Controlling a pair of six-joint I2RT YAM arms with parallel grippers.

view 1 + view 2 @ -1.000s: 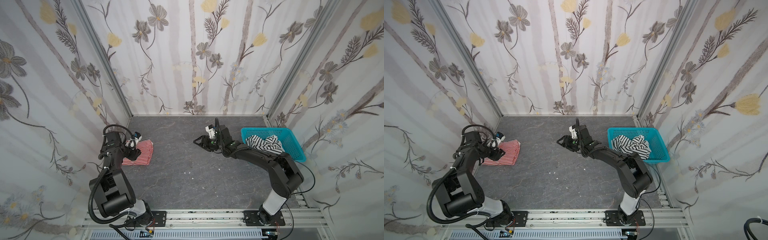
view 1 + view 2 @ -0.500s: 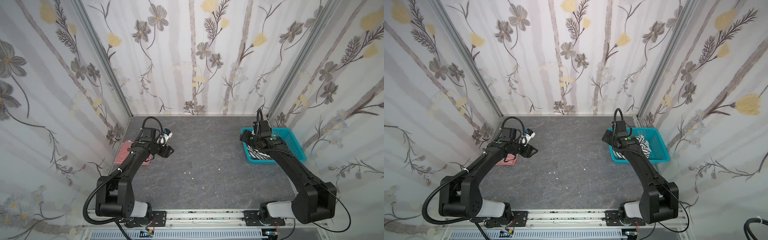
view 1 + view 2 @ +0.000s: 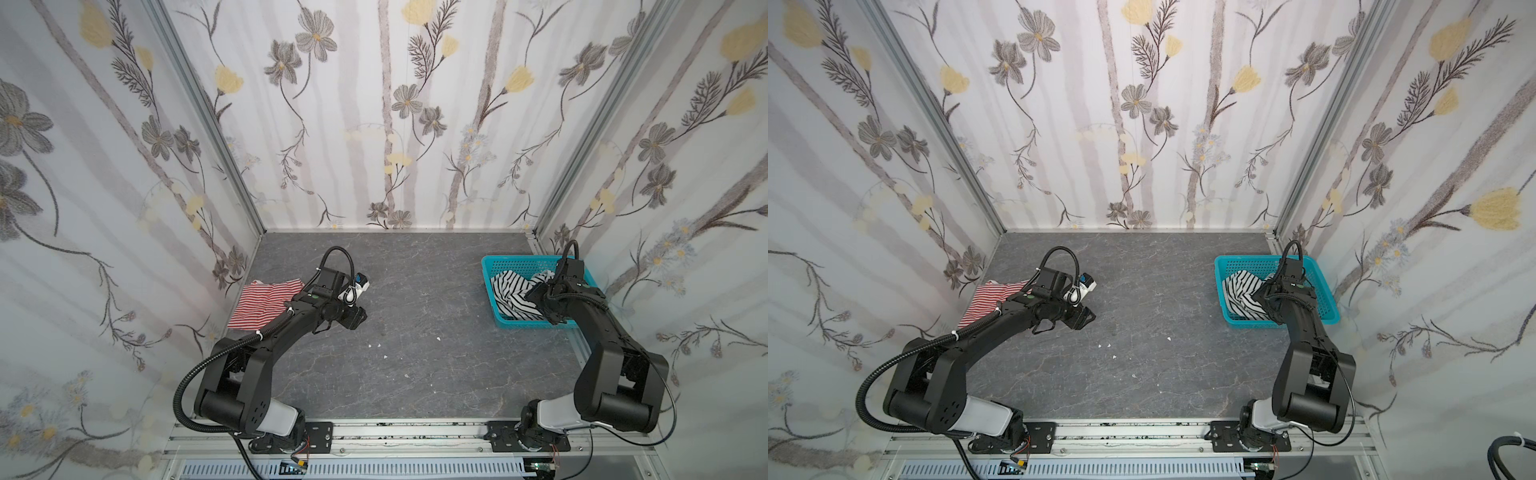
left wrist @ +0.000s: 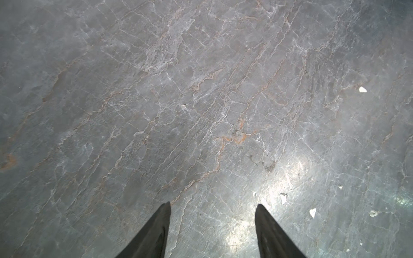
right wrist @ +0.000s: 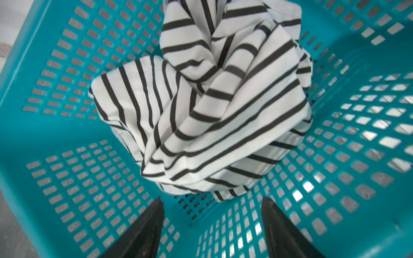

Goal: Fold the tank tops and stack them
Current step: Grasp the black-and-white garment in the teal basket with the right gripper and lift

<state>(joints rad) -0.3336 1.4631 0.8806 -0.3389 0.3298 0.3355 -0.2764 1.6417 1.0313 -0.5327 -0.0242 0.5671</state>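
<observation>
Tank top (image 5: pixel 212 107) just beyond right gripper (image 5: pixel 211 197)

Black-and-white top (image 3: pixel 1239 296) lies crumpled in basket (image 3: pixel 1246 262).

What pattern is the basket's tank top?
Tank top: black-and-white stripes, best in right wrist view.

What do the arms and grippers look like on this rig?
Left arm and right arm: matte black, chunky rounded links, pale grey base link, small green dot near each wrist. Ribbed black hose on the left, thin black cable on the right. Left gripper and right gripper: two black tapered, pointed fingers each.
</observation>
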